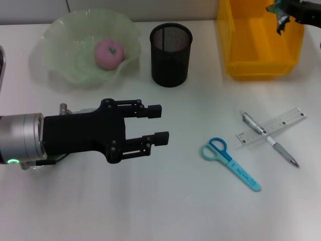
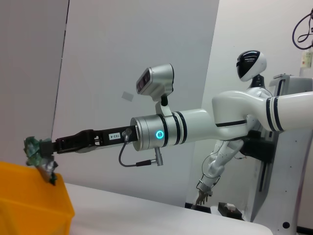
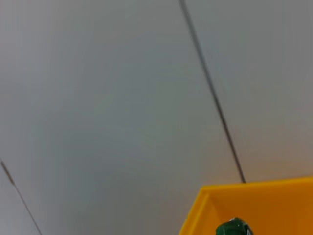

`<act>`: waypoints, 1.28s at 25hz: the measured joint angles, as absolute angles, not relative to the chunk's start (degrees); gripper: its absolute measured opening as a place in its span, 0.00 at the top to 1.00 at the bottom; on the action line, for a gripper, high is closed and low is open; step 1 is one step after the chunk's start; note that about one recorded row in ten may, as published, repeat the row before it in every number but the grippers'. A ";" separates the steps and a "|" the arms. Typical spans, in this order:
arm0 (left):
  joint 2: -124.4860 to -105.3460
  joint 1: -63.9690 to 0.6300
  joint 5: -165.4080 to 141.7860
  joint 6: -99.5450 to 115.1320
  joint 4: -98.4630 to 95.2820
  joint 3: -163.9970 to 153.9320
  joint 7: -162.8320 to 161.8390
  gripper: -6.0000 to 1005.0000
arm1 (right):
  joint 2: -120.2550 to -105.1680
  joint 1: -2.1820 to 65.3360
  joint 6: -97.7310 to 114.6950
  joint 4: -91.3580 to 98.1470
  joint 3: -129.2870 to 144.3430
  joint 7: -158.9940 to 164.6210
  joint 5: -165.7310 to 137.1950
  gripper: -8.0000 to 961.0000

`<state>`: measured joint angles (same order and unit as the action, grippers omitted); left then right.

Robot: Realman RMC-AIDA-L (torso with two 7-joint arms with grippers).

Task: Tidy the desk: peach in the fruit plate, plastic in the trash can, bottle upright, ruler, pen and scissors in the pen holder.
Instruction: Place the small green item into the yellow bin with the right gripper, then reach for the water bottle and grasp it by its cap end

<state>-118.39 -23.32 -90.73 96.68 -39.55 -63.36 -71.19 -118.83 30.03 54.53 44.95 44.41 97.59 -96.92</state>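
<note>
Pinching a crumpled green piece of plastic (image 1: 277, 15) at the upper right of the head view, the right gripper (image 1: 288, 12) holds it over the yellow trash can (image 1: 261, 68) — jaws closed on the wad, which hangs just above the bin's rim. In the left wrist view the same wad shows at the lower left, above the yellow wall.

At the lower left of the head view the left gripper (image 1: 159, 124) hovers with jaws spread and nothing between them.

Upper left, the peach (image 1: 109, 53) lies in the pale green fruit plate (image 1: 60, 45); the black mesh pen holder (image 1: 171, 55) stands just right of it. On the white table (image 1: 165, 201) at the lower right lie the scissors (image 1: 230, 163), and the pen (image 1: 268, 138) crossing the clear ruler (image 1: 273, 125).

Behind, a plain grey wall (image 3: 122, 98).
</note>
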 joint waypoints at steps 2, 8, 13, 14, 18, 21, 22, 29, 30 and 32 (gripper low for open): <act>-118.39 -23.33 -90.73 96.67 -39.55 -63.36 -71.19 0.43 | -119.18 29.97 54.54 45.11 44.28 96.06 -96.74 0.86; -118.34 -23.38 -90.51 96.67 -39.55 -63.36 -71.19 0.43 | -119.25 29.92 54.82 44.84 44.15 95.65 -96.13 0.70; -118.31 -23.38 -90.46 96.67 -39.55 -63.36 -71.19 0.43 | -119.26 29.31 55.64 44.81 44.12 95.55 -94.84 0.51; -118.30 -23.38 -90.44 96.67 -39.55 -63.36 -71.19 0.43 | -119.27 29.11 56.42 44.82 44.12 95.53 -94.72 0.47; -118.29 -23.38 -90.42 96.67 -39.55 -63.36 -71.19 0.43 | -119.23 27.38 64.38 45.28 44.11 95.18 -93.64 0.42; -118.29 -23.17 -90.30 96.68 -39.55 -63.27 -71.19 0.43 | -119.22 24.47 76.80 44.88 43.91 89.24 -91.43 0.42; -118.30 -23.15 -90.30 96.68 -39.55 -63.27 -71.19 0.43 | -119.26 23.38 79.49 44.20 43.88 86.87 -89.84 0.42; -118.30 -22.86 -90.26 96.72 -39.55 -62.79 -71.19 0.43 | -119.15 16.40 95.85 35.28 43.49 71.79 -80.55 0.42; -118.33 -22.85 -90.26 96.71 -39.55 -62.76 -71.19 0.43 | -119.16 14.53 100.01 31.90 42.88 66.68 -80.14 0.42; -118.35 -22.87 -90.25 96.70 -39.55 -62.76 -71.19 0.43 | -119.19 13.77 101.94 29.83 42.64 64.02 -80.14 0.42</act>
